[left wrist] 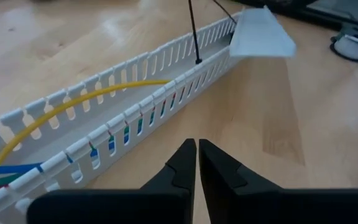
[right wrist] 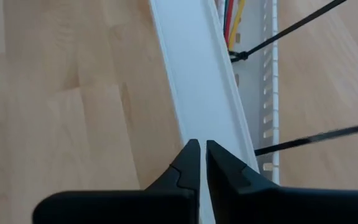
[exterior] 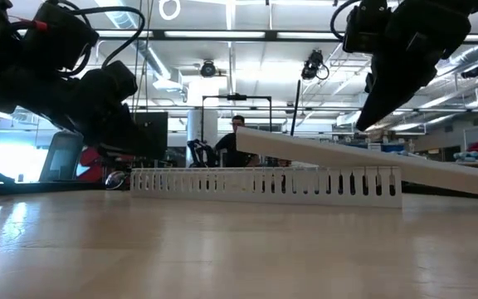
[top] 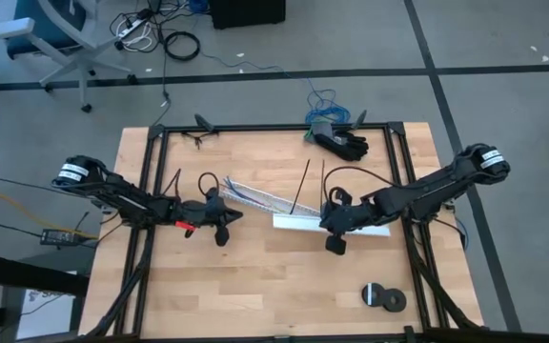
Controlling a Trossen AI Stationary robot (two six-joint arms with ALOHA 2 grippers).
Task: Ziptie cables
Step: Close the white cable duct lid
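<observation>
A white slotted channel [top: 255,195] lies slantwise on the table's middle. The cables [left wrist: 73,106], yellow, blue, green and red wires, run inside it. Thin black zipties [top: 301,186] stick up from the channel; one meets its wall [left wrist: 197,60], and two cross it in the right wrist view [right wrist: 278,31]. A plain white cover strip [top: 298,224] reaches toward the channel's near end. My left gripper [left wrist: 197,155] is shut and hovers beside the channel's side wall without touching it. My right gripper [right wrist: 202,152] is shut over the cover strip. My right gripper hovers over the white cover strip without holding it, about midway along it [right wrist: 194,121]. The fingers slant down from the table's right side and point along the strip. The strip sits tilted [exterior: 322,154], its end toward the channel [left wrist: 263,34] raised above the channel's top.
Two black tape rolls [top: 384,297] lie near the table's near right corner. A dark pile with blue cord [top: 336,138] sits at the far edge. Black frame rails [top: 151,181] run along both sides. A person [exterior: 237,129] shows in the room beyond.
</observation>
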